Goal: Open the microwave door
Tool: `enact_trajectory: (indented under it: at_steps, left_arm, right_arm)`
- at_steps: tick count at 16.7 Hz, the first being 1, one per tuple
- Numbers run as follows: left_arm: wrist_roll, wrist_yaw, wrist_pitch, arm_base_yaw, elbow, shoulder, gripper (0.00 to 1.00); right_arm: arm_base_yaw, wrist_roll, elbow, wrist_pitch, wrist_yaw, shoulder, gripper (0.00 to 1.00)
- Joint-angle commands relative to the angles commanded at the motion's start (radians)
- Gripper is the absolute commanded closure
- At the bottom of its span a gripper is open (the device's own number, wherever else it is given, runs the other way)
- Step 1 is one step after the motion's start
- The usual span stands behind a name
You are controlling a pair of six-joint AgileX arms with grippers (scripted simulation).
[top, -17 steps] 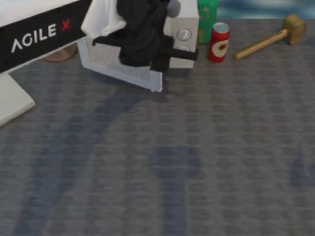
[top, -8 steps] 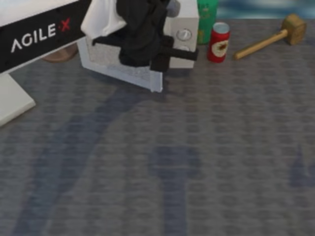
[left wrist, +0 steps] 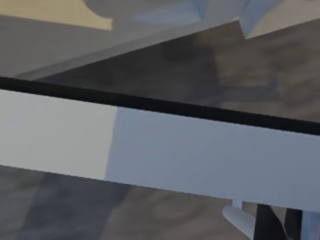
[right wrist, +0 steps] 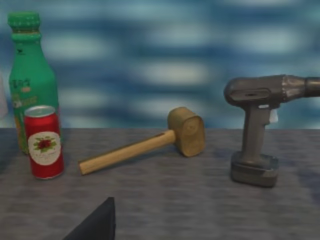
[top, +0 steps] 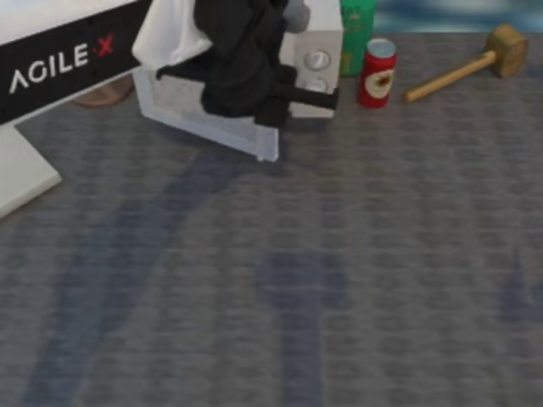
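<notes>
The white microwave [top: 321,38] stands at the table's far edge, left of centre, its round silver knobs facing the front. The microwave door [top: 212,127] with its grey mesh window stands swung out at an angle toward the front. My left arm reaches over the microwave, and my left gripper [top: 293,97] sits at the door's free edge, shut on the slim handle [left wrist: 239,220]. In the left wrist view the door [left wrist: 200,160] crosses as a broad white band. My right gripper [right wrist: 100,225] is out of the top view and shows only as a dark tip.
A red can [top: 377,72], a green bottle [top: 356,25] and a wooden mallet [top: 462,68] lie right of the microwave. A grey drill [right wrist: 260,135] stands farther right. A flat white slab [top: 21,174] sits at the left edge.
My left arm has shifted slightly to the left, and the door's free edge has swung a little farther out with it. The right side is unchanged.
</notes>
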Motion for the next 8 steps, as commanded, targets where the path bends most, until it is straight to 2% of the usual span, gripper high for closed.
enact_trajectory:
  at_steps: [4, 8]
  left_arm:
    - [0.078, 0.04, 0.032, 0.022, -0.08, -0.059, 1.0]
    - [0.092, 0.047, 0.038, 0.026, -0.093, -0.07, 1.0]
  right_arm:
    - [0.0, 0.0, 0.0, 0.0, 0.0, 0.0, 0.0]
    - [0.0, 0.0, 0.0, 0.0, 0.0, 0.0, 0.0]
